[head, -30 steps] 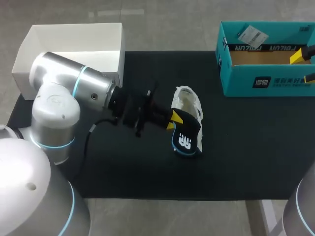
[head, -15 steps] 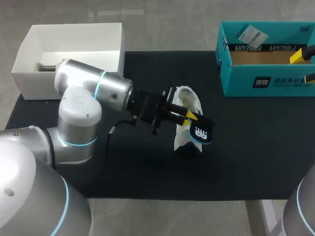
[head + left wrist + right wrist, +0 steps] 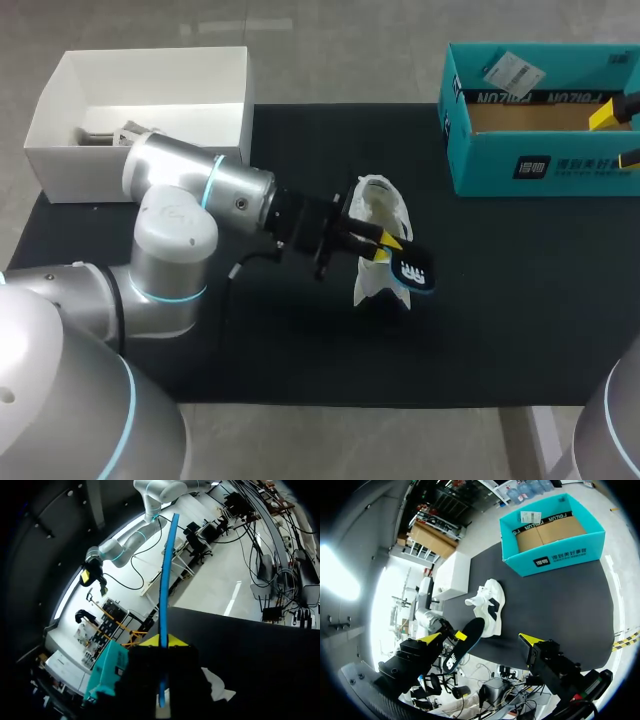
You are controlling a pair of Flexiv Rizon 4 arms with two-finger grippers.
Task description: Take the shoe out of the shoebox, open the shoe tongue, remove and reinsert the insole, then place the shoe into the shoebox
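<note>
Since the dark worktop [image 3: 500,320] carries everything, start there: your left arm [image 3: 190,190] comes in from its side and lies across the near half, stretched further toward the middle than a second ago, so more of the white box [image 3: 235,120] at the far left corner now shows behind it. The teal shoebox [image 3: 540,165] stands open at the far right corner, well apart from the shoe and unmoved. The white shoe [image 3: 378,208] lies near the middle of the worktop with its toe toward the far edge; its heel end, which the dark insole covered a second ago, now shows white. The insole [image 3: 412,270] has come up out of that place and hangs tilted at the heel end, just beside the shoe; you cannot tell whether it still touches it. Your left tool [image 3: 385,242] is pinched narrow on the insole, whose blue edge runs straight out between the yellow tips in the left wrist view. Your right tool [image 3: 620,135] hangs over the shoebox's right end, spread wide, holding nothing, where it was before.
</note>
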